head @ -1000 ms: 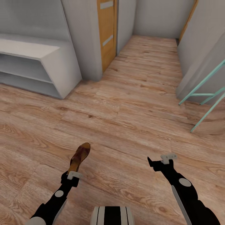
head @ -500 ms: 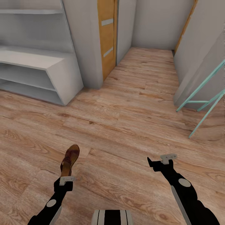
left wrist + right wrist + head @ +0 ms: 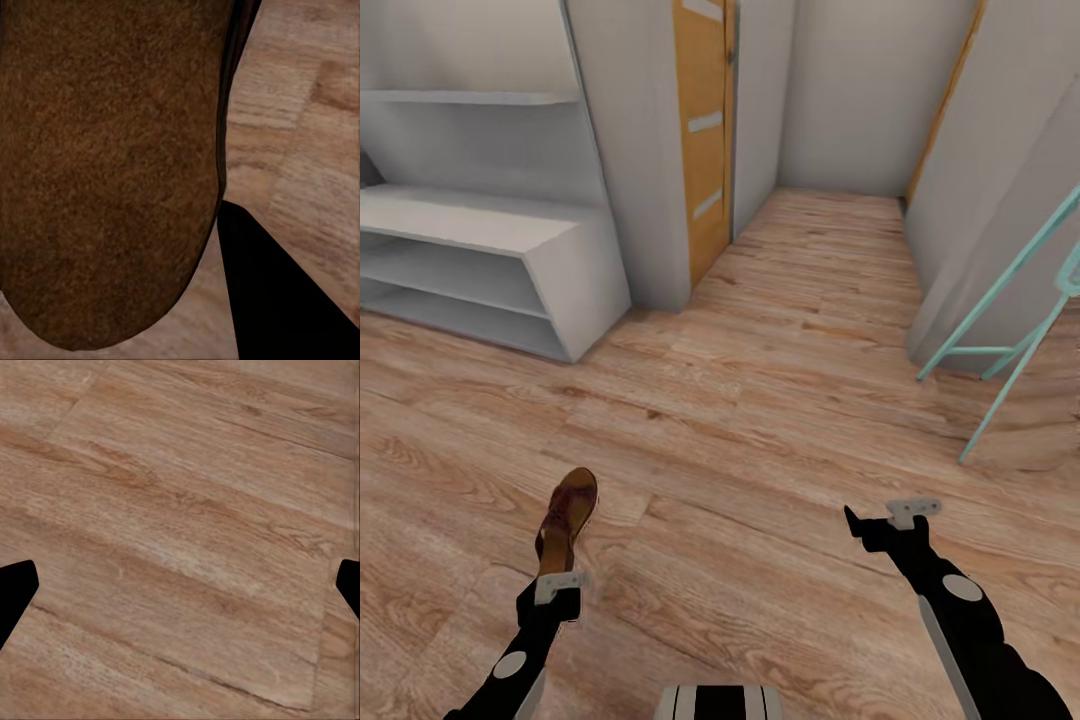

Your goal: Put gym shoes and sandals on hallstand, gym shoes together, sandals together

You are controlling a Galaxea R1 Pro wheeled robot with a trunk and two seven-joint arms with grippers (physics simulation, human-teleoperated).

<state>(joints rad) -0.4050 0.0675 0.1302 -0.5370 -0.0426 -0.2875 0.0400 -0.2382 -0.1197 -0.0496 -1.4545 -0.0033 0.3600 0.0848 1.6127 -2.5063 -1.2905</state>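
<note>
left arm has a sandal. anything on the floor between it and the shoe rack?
Nothing visible. The left gripper holds the sandal, and in the head view only bare wood floor lies between it and the hallstand. Its bench top and both open tiers look free where they show.

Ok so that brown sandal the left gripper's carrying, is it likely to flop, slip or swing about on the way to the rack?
The sandal is held at one end by the left gripper and juts forward without sagging, so it is probably fairly stiff. It looks slim and flat, so likely light. Gripped so far from its middle, it might pivot or slip if the arm jolts.
</note>
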